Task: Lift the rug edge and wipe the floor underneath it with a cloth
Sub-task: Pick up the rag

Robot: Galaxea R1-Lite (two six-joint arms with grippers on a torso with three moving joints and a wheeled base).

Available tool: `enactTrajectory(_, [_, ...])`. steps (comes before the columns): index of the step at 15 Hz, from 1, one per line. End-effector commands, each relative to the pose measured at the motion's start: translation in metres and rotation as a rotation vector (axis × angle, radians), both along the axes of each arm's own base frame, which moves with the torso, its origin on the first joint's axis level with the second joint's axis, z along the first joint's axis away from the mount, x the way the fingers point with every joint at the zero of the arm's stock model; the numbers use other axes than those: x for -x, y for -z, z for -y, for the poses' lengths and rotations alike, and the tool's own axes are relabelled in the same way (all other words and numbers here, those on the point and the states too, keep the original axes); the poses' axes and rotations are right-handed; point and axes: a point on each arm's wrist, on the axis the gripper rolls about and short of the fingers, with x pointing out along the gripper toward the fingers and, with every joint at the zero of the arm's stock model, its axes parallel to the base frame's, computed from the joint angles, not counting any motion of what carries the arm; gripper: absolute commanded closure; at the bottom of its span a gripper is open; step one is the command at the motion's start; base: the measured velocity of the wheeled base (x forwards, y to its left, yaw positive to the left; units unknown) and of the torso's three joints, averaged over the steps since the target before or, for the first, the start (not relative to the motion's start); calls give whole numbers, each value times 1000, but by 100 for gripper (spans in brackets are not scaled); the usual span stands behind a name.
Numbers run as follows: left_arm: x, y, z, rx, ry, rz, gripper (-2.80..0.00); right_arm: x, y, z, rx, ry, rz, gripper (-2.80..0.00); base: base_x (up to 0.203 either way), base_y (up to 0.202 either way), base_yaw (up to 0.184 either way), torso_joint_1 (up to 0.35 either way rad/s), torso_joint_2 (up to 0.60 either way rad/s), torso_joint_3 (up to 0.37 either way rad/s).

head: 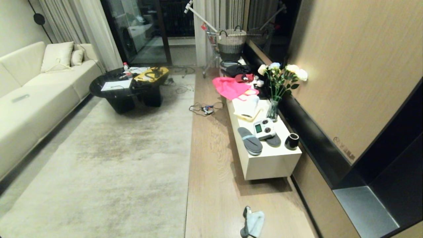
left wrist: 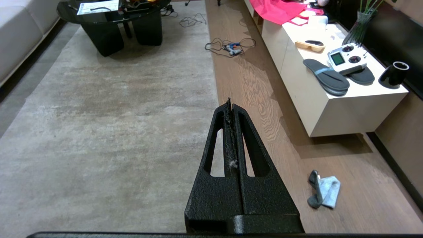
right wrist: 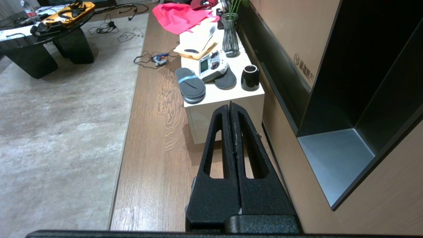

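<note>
Cloth (left wrist: 324, 192) on floor (left wrist: 264, 99), apart from jaws

A living room at night, lamplit and lived-in.

A cream sofa (head: 29, 96) runs along the left wall with pale cushions (head: 59, 56) at its far end. A black oval coffee table (head: 129, 86) stands before it, cluttered with papers and a yellow-and-black bag (head: 151, 74). Opposite, a low white cabinet (head: 264, 155) sits against a wood-panelled wall (head: 347, 66) with a dark recessed niche (head: 376, 185). Long curtains (head: 82, 29) flank dark glass doors (head: 148, 29) at the back, beside a woven basket (head: 232, 41).
</note>
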Motion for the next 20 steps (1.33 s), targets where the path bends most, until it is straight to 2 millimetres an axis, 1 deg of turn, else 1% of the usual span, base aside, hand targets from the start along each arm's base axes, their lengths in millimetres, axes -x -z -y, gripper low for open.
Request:
enactTrajectory(1, [0,0,0,0,0,1,0,0,0,0,-1,0,-1,0,0,0,0,-135,325,197])
enactTrajectory(10, [0,0,0,0,0,1,0,0,0,0,0,0,-1,0,0,0,0,-141,359,219])
enactTrajectory(20, [0,0,0,0,0,1,0,0,0,0,-12,3,-1,0,0,0,0,-175,525,351])
